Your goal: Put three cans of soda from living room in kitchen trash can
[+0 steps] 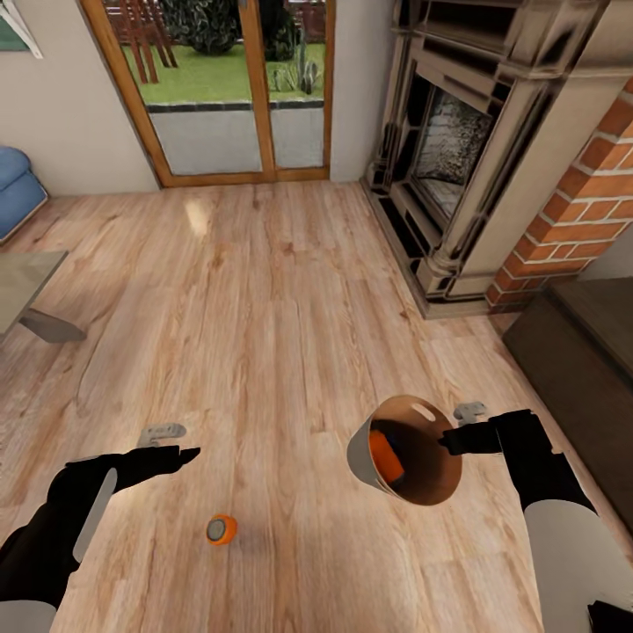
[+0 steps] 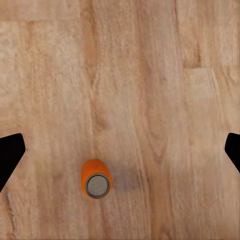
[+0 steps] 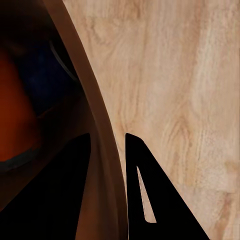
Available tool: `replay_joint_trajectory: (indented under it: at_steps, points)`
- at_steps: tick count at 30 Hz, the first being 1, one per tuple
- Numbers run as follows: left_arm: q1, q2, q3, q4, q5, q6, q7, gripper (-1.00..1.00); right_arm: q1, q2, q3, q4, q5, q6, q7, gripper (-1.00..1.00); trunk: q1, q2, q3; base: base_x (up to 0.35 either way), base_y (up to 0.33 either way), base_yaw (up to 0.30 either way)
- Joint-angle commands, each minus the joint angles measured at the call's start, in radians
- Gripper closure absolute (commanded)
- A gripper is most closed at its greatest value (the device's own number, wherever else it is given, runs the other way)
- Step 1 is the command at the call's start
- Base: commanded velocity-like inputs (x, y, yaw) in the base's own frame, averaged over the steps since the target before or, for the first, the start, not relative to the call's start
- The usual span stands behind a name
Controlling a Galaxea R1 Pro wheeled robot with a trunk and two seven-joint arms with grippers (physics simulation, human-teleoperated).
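Two soda cans (image 1: 385,454): I see them inside the tilted trash can (image 1: 359,457).
Right fingers (image 3: 145,190): clamped on its rim.
Left fingers (image 2: 10,155): spread, empty, above a floor can (image 2: 96,179).

a: what lies on the light wood floor (image 2: 150,75)?

b: one orange can of soda (image 2: 96,179), standing upright, its silver-grey end facing up.

a: and the left hand (image 2: 120,150)?

b: its dark fingertips (image 2: 10,152) sit well apart, either side of the can, touching nothing.

Living room, fireplace (image 1: 457,149), sofa (image 1: 18,189), glass doors (image 1: 224,83)
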Motion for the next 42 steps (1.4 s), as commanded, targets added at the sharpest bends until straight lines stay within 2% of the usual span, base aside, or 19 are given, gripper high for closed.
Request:
replay_joint_trajectory:
  at_steps: [1,12,19,23,26,31,33,36,42]
  points:
    - [0.0,0.0,0.0,0.0,0.0,0.0,0.0,-1.0,0.0,0.0,0.0,0.0,-0.015,0.009,0.007,1.0,0.0,0.0,-0.001,0.143,0.0,0.162]
    - [0.0,0.0,0.0,-0.007,0.002,-0.002,0.001,-1.0,0.0,0.002,-0.001,0.0,-0.015,0.009,0.006,1.0,0.0,0.0,-0.01,0.038,0.0,0.185]
    - [-0.001,-0.004,0.0,-0.003,0.001,-0.003,0.022,-1.0,0.0,0.001,0.001,0.0,-0.015,0.009,0.007,1.0,0.027,-0.049,-0.037,0.001,0.0,0.092]
    - [-0.001,-0.027,-0.001,0.0,-0.002,-0.003,0.025,-1.0,-0.001,0.002,0.003,0.0,-0.015,0.013,0.006,1.0,0.042,-0.077,-0.053,0.0,0.0,0.013]
    - [-0.001,-0.035,-0.001,0.002,-0.004,-0.004,0.026,-1.0,-0.003,0.0,0.001,-0.001,-0.015,0.024,0.008,1.0,0.054,-0.098,-0.065,0.0,0.0,0.003]
    - [-0.001,-0.042,-0.001,0.003,-0.004,-0.005,0.026,-1.0,-0.009,-0.02,-0.001,-0.015,-0.014,0.09,0.01,1.0,0.073,-0.133,-0.084,0.0,0.0,0.0]
    - [-0.001,-0.042,-0.001,0.003,-0.002,-0.006,0.026,-1.0,-0.01,-0.027,-0.001,-0.057,-0.014,0.113,0.011,1.0,0.08,-0.147,-0.091,0.0,0.0,0.0]
    - [-0.001,-0.043,-0.001,0.003,-0.002,-0.006,0.026,-1.0,-0.011,-0.03,0.003,-0.129,-0.013,0.186,0.014,1.0,0.092,-0.168,-0.1,0.0,0.0,0.0]
    - [-0.001,-0.044,-0.001,0.003,-0.002,-0.006,0.026,-1.0,-0.011,-0.032,0.082,-0.29,-0.013,0.291,0.019,1.0,0.115,-0.21,-0.119,0.0,0.0,0.0]
